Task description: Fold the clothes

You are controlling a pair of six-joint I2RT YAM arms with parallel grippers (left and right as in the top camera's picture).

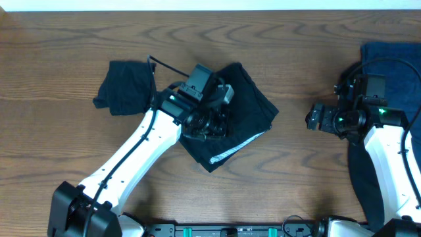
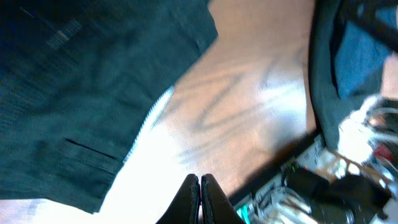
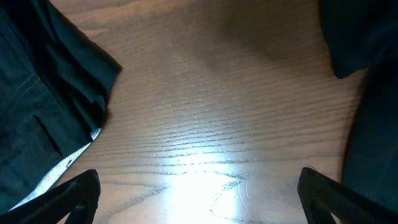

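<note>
wooden tabletop (image 1: 296, 52), seen from above, carrying three dark cloths and two white arms.

a. navy-blue garment (image 1: 395, 59) at the right edge, spread loosely and running out of view; the right arm (image 1: 388, 158) stands over it.

b. black garment (image 1: 253, 99), the piece in work, near the middle of the tabletop. it lies as a compact, roughly diamond-shaped stack of layers, its lower point toward the robot.

c. smaller black cloth (image 1: 122, 85), bunched, to the upper left, just beside the black garment.

d. left arm (image 1: 131, 158), reaching diagonally so that its wrist covers the left half of the black garment.

e. right pincer (image 1: 313, 118), spread wide and empty, above bare wood between the black garment and the navy-blue one.

f. left pincer (image 2: 199, 186), fingertips pressed together with nothing visible between them; the overhead view places it over the black garment.

g. pale grey-white inner edge (image 1: 237, 148), a thin strip showing along the lower right side of the stack.

handling, as judged: the cloth looks light, limp and not fragile; layers will likely slide over one another and sag when lifted. a hold at a corner or along the pale edge, taking every layer at once, seems safest, since pinching mid-panel would probably only raise the top ply.
</note>
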